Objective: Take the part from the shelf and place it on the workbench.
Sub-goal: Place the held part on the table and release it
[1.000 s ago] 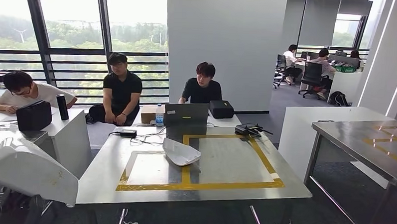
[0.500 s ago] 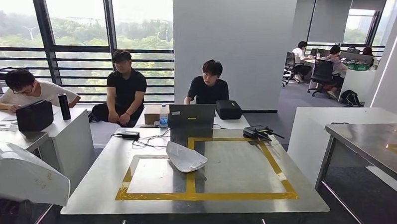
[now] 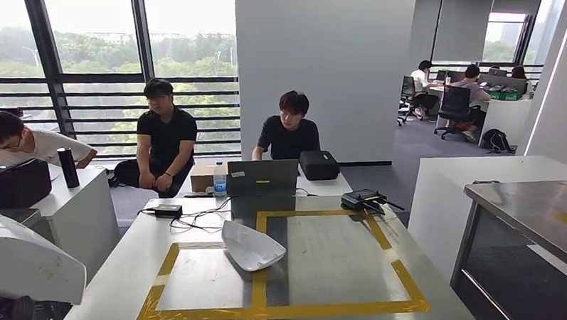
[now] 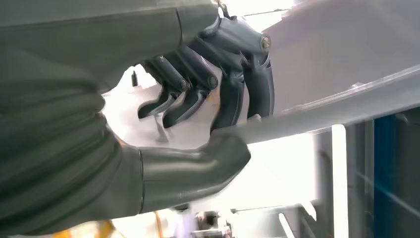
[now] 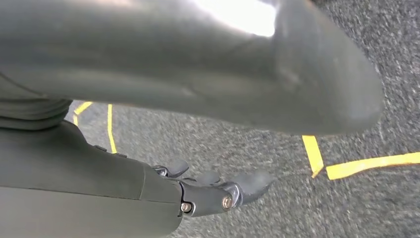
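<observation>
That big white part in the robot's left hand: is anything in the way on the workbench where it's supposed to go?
Partly. Another white part already lies on the workbench, straddling the yellow tape between the two marked squares. The left hand grips the carried white part off the bench's left side.

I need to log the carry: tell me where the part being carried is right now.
The white part is at the lower left of the head view, held by the left robot hand, left of the workbench and not yet over it.

White part (image 3: pixel 21 261) cut off by left edge.
</observation>
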Robot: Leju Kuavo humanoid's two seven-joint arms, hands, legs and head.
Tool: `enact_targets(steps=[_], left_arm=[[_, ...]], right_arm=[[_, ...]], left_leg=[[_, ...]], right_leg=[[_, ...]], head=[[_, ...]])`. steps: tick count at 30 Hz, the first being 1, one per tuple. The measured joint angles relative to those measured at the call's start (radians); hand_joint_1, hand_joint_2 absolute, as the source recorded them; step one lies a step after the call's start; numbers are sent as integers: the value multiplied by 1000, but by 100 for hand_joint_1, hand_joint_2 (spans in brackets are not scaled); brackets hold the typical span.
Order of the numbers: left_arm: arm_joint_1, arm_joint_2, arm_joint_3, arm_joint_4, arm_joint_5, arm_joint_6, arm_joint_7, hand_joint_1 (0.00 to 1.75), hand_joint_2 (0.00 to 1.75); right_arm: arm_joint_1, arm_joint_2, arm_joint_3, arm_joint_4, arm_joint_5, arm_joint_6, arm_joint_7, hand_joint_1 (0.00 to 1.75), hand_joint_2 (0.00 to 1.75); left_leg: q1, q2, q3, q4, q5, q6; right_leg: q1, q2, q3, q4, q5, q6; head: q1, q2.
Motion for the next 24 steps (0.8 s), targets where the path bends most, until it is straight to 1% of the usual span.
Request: enact_targets(steps=[1,2,3,4,5,6,7,8,9,10,11,12,13,14,15,17,18,19,20,21,22,23,24], left_arm=[[-1,0,0,0,0,0,0,175,175],[-3,-1,0,-1,-1,0,1,175,175],[-7,-1,0,0,-2,-1,1,175,175],[-12,-2,0,1,-3,-2,2,175,175],[-17,-4,0,3,-5,-2,4,175,175],[-22,-6,0,7,-7,-3,5,175,175],[-25,-7,-1,10,-9,-3,6,175,175],[-26,-9,-1,14,-10,-3,7,175,175],[-27,-10,-1,18,-12,-3,7,175,175],[-28,-12,-1,21,-12,-3,7,175,175],[-29,-13,-1,25,-13,-3,7,175,175],[-31,-14,-1,29,-14,-4,8,175,175],[-34,-16,-1,33,-14,-4,8,175,175],[-38,-17,-1,38,-15,-5,10,175,175],[-42,-18,-2,42,-16,-6,11,175,175],[-48,-20,-2,45,-17,-6,13,175,175],[-49,-21,-3,46,-18,-6,13,175,175],[-51,-21,-4,47,-18,-6,13,175,175],[-51,-22,-4,48,-19,-6,14,175,175],[-51,-23,-5,50,-19,-6,16,175,175],[-49,-23,-5,53,-20,-6,20,175,175],[-47,-23,-5,56,-20,-6,25,175,175],[-46,-23,-5,59,-20,-5,32,175,175]], right_arm=[[-1,0,0,0,-1,1,3,0,0],[-1,-1,0,0,-2,1,6,0,0],[-2,-1,0,0,-3,2,11,0,0],[-4,-1,0,0,-5,2,14,0,0],[-7,-1,0,0,-6,2,16,0,0],[-9,0,0,0,-8,2,17,0,0],[-10,0,0,0,-8,2,17,0,0],[-10,0,-1,0,-9,2,18,0,0],[-8,0,-1,0,-9,2,18,0,0],[-7,0,-1,0,-9,1,18,0,0],[-5,0,-1,0,-9,1,17,0,0],[-3,0,-1,0,-9,2,16,0,0],[-1,0,-1,0,-9,3,14,0,0],[0,0,-2,0,-9,4,12,0,0],[1,0,-2,0,-8,6,10,0,0],[-2,0,-2,0,-6,8,8,0,0],[-3,0,-2,0,-3,9,6,0,0],[-5,0,-2,0,-1,10,3,0,0],[-7,0,-3,0,-1,10,0,0,0],[-8,0,-4,0,-1,10,-2,0,0],[-9,0,-6,0,-2,10,-4,0,0],[-9,0,-8,0,-2,9,-5,0,0],[-8,0,-11,0,-3,9,-5,0,0]], left_leg=[[2,0,13,-3,2,5],[6,1,28,-8,2,10],[9,3,42,-13,-3,16],[11,4,57,-16,-11,21],[12,5,70,-19,-22,25],[12,6,82,-20,-33,27],[12,6,95,-20,-45,27],[12,6,109,-20,-58,26],[13,6,126,-20,-72,25],[14,5,145,-20,-86,22],[14,5,163,-20,-101,19],[14,5,181,-18,-116,15],[13,4,194,-16,-131,10],[13,3,203,-16,-146,4],[12,2,214,-12,-155,-3],[13,2,234,-10,-165,-16],[14,3,236,6,-162,-20],[15,4,219,38,-162,-24],[16,5,186,90,-166,-26],[16,6,143,153,-180,-29],[16,6,96,208,-207,-30],[16,6,57,244,-237,-31],[16,6,29,252,-259,-30]], right_leg=[[3,2,6,2,1,6],[4,0,7,18,7,11],[5,-3,-5,54,19,16],[4,-6,-35,104,23,22],[1,-10,-76,164,14,27],[-2,-12,-120,219,-11,31],[-5,-12,-161,259,-47,35],[-8,-13,-191,274,-81,38],[-10,-14,-209,264,-96,40],[-12,-14,-216,227,-82,42],[-14,-16,-214,172,-37,43],[-15,-18,-212,111,29,42],[-15,-22,-208,64,84,39],[-13,-25,-202,36,123,35],[-12,-26,-197,23,139,28],[-11,-24,-173,16,134,13],[-13,-23,-159,11,131,6],[-14,-22,-145,9,127,-1],[-15,-20,-132,7,121,-6],[-15,-19,-121,5,114,-10],[-14,-18,-111,4,105,-13],[-13,-16,-100,3,95,-15],[-13,-14,-86,3,84,-15]], head=[[-1,0],[1,1],[1,1],[2,1],[3,1],[4,1],[4,1],[5,1],[5,1],[6,1],[6,1],[6,1],[6,1],[6,1],[6,1],[6,1],[5,1],[4,1],[3,1],[3,1],[2,1],[1,1],[1,1]])
